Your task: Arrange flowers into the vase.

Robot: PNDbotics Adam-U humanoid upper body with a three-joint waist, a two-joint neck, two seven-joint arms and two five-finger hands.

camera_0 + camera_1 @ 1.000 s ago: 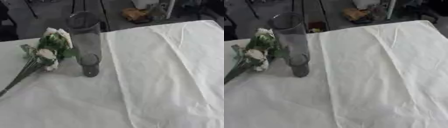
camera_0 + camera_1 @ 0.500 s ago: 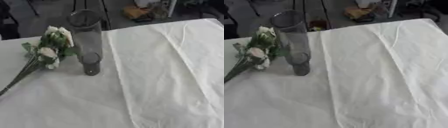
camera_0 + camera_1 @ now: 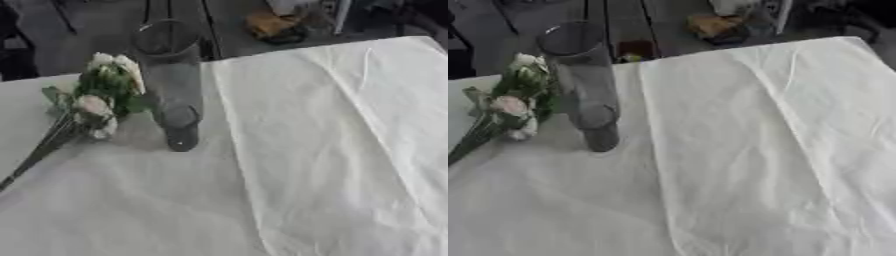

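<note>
Nothing of the task is done yet, as far as I can judge. The vase (image 3: 172, 85) stands upright at the far left of the table, tall, of dark clear glass, and I see no stem inside it. The flowers (image 3: 94, 102) lie flat on the cloth just beside the vase, on its left. It is one bunch, with pale cream and pink heads and green leaves pointing toward the far side, and the stems (image 3: 35, 157) run toward the near left edge. Whether the leaves touch the glass I cannot tell.

Neither of my hands appears in the two views, so I cannot say if they are open or closed. All the work is left: to take the bunch, to lift it, and to put the stems into the mouth of the vase.

The table is covered with a white cloth (image 3: 332, 150) that has long folds and wrinkles. Behind the far edge the floor is dark, with thin black legs and some yellow-brown object (image 3: 273, 26).
</note>
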